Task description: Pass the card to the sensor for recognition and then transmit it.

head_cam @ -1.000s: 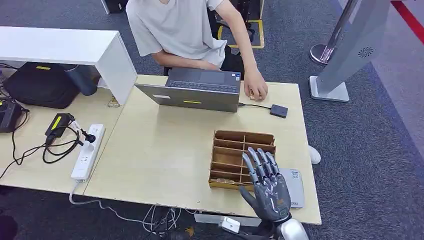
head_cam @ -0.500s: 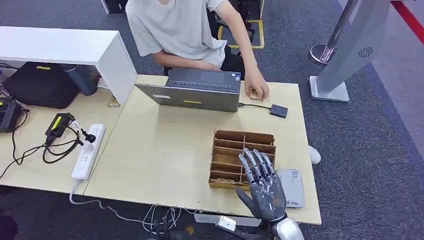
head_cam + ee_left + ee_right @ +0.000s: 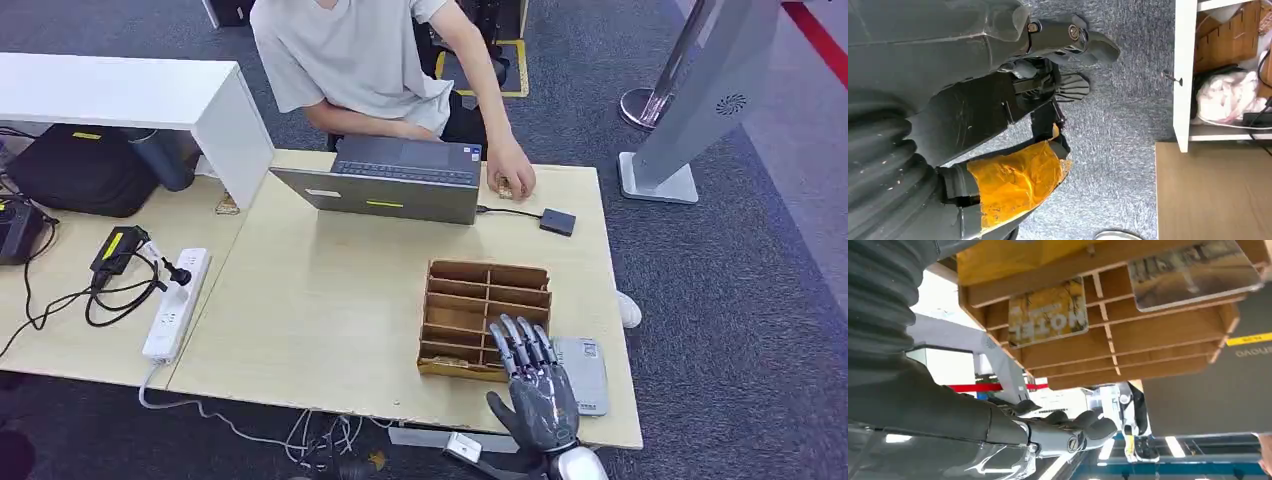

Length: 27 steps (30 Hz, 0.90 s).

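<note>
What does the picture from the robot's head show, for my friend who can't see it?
The robot's right hand, fingers spread and holding nothing, hovers over the near end of a wooden divided box on a pale table. A grey device lies beside the box. Across the table, a person sits at a laptop.

Right wrist view: a yellow card (image 3: 1048, 312) sits in a slot of the wooden organizer (image 3: 1128, 347), and on it the word "HOTEL" shows in big pale letters, turned upside down. Beside the organizer, the grey laptop lid (image 3: 1218, 375) carries a yellow strip with small print too tiny to read, and under it pale lettering, inverted, that cannot be made out for certain.
</note>
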{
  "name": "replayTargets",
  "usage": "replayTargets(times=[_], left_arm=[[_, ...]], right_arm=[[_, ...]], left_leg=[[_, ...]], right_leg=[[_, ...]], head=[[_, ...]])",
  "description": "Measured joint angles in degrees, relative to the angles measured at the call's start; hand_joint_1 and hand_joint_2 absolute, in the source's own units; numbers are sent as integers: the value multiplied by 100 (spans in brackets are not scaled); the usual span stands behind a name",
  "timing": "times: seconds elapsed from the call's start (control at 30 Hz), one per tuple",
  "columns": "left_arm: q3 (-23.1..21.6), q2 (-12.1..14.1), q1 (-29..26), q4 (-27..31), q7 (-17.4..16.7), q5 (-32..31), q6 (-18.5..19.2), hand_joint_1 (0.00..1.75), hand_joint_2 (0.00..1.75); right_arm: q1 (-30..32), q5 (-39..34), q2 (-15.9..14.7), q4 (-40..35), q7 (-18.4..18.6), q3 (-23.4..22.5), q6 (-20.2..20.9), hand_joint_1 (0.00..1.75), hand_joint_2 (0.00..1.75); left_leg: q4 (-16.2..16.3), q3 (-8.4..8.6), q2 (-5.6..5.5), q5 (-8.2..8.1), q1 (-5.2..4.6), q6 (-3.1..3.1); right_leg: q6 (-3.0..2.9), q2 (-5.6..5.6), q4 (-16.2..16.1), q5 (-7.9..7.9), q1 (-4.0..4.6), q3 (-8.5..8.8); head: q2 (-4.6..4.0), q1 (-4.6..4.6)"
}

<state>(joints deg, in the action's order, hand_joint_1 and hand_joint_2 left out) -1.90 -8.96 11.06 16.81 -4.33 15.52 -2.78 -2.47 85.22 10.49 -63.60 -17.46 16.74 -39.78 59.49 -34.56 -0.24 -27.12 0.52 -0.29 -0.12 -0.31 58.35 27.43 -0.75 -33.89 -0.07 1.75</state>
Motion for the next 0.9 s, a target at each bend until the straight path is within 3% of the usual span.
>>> replayTargets(times=[0.9], left_arm=[[9,22,2,-7,-35,-116,-11,0,175]], right_arm=[[-212,-44,-100,214,136,13,-2,0,175]], left_leg=[[0,0,0,0,1,0]], right_leg=[[0,0,0,0,0,0]], head=[[0,-2]])
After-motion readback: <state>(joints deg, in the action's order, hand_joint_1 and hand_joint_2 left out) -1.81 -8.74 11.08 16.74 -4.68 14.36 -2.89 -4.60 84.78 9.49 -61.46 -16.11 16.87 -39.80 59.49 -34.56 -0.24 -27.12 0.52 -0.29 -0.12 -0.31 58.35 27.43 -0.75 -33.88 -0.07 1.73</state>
